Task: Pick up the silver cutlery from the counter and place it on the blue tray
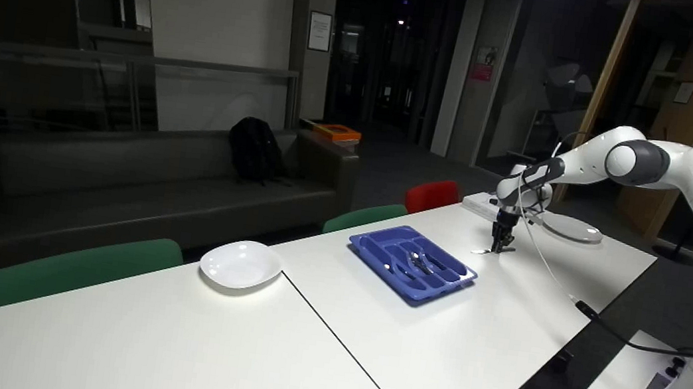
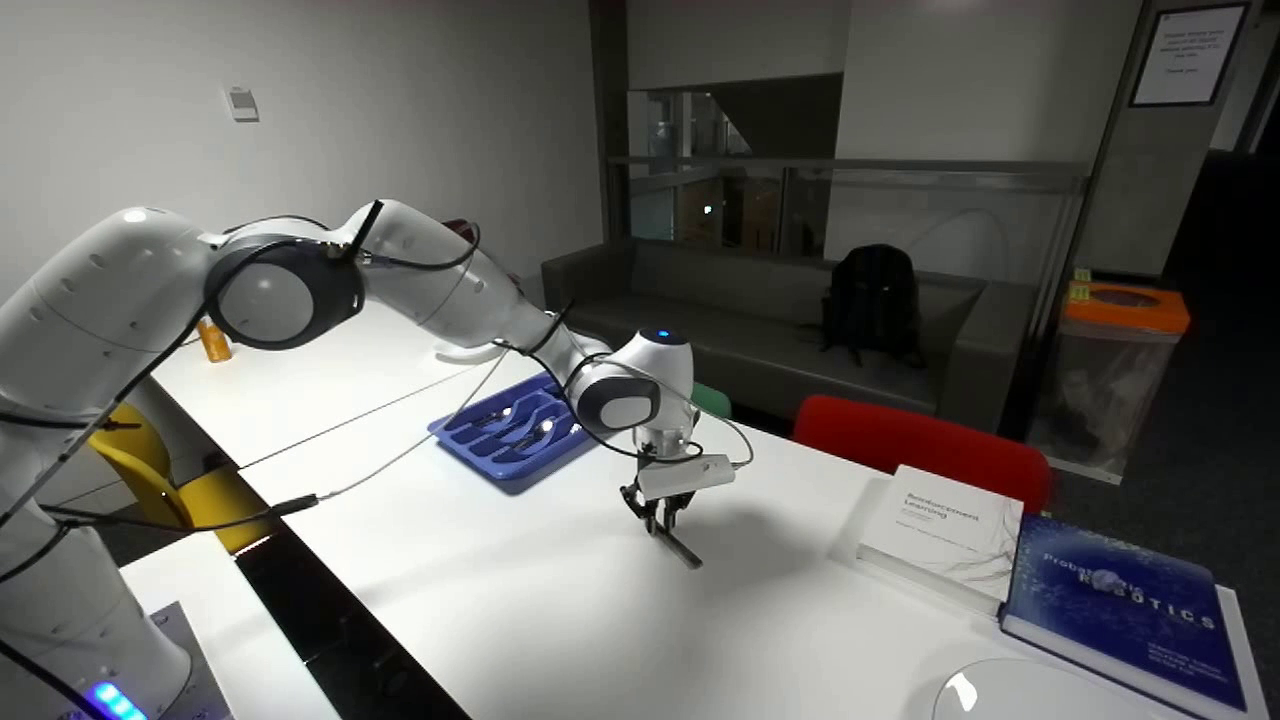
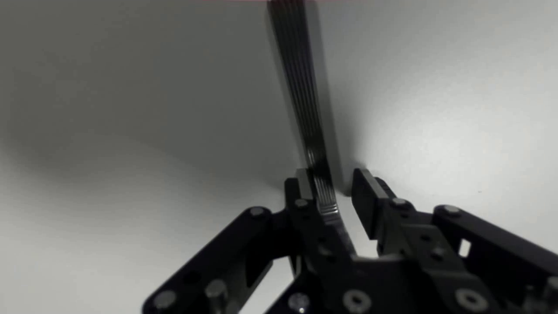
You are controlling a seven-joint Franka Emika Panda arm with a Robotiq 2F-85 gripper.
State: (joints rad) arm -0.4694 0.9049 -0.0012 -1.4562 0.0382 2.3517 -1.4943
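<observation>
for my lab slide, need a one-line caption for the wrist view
A black gripper, jaws apart, straddles a slim ridged utensil on a white table.

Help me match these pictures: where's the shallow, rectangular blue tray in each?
In an exterior view: shallow rectangular blue tray, just right of centre.
In an exterior view: the tray left of centre, partly behind the white robot arm.
Wrist view: not in it.
Shared landmark: the black end effector, in all three.
</observation>
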